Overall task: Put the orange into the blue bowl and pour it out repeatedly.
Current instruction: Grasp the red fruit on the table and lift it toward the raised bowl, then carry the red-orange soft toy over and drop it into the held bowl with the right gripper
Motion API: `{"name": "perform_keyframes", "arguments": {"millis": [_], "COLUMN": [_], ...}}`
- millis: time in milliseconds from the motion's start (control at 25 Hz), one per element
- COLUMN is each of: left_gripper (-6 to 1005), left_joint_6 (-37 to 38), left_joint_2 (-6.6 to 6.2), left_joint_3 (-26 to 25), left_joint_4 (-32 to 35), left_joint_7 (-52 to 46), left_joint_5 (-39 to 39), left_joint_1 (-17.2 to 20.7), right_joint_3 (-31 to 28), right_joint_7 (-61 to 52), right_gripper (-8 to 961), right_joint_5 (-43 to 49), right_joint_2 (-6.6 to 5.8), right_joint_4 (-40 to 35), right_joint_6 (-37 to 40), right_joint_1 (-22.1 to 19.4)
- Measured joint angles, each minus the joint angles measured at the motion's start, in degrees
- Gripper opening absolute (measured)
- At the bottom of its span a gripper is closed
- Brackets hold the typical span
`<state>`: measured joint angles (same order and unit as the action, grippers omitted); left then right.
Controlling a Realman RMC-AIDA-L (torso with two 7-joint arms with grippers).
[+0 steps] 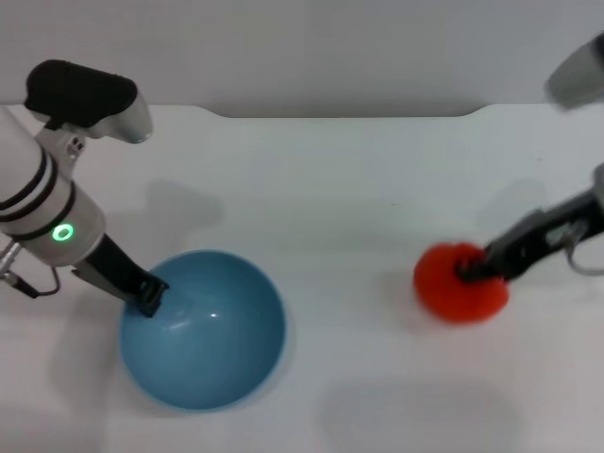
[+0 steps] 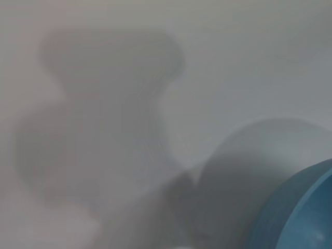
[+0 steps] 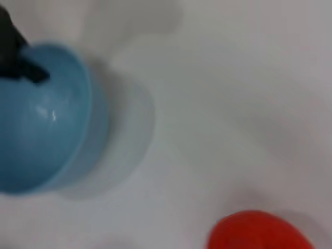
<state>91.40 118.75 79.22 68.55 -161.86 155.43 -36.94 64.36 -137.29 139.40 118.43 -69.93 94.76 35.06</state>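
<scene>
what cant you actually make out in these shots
- Whether the right hand truly grips the orange: head view, its fingers blur into the fruit.
- Most of the orange: right wrist view, cut off by the edge.
- How the left hand holds the blue bowl rim: head view, too small; left wrist view shows only bowl edge and shadow.

Left claw reaches low and forward; right claw angles inward, apparently closed.

No legible text, labels, brands or numbers appear on any surface in the head or wrist views.
</scene>
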Motion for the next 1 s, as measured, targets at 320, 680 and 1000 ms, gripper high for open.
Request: {"name": "perform_keyframes", "arguments": {"millis": [320,680,1000], "left_gripper": [-1,0,-1], "left_joint_6": [-1.0,-2.1,-2.5], "left_joint_2": [0.09,0.17,0.09], "left_joint_3": [5.6,7.4,7.9], "left_joint_4": [-0.3,-0.5,-0.1], "left_joint_7": [-2.1,-2.4,-2.5], "left_joint_5": [-5.0,-7.7,-8.7], "left_joint_1": [-3.7,-5.6,-5.8], "right_joint_3": [2.3,11.9,18.5], "right_joint_7": [4.2,9.4,8.3], "right_gripper": [52,99,189], "right_joint_5": [-14.1,-20.4,-15.9], "right_joint_2": [0.38,0.4,0.42], "right_joint_4": [-13.2,-10.8,-5.7], "right_joint_6": [3.6,2.0,0.3], "right_joint_1": [-0.8,1.2,3.9]}}
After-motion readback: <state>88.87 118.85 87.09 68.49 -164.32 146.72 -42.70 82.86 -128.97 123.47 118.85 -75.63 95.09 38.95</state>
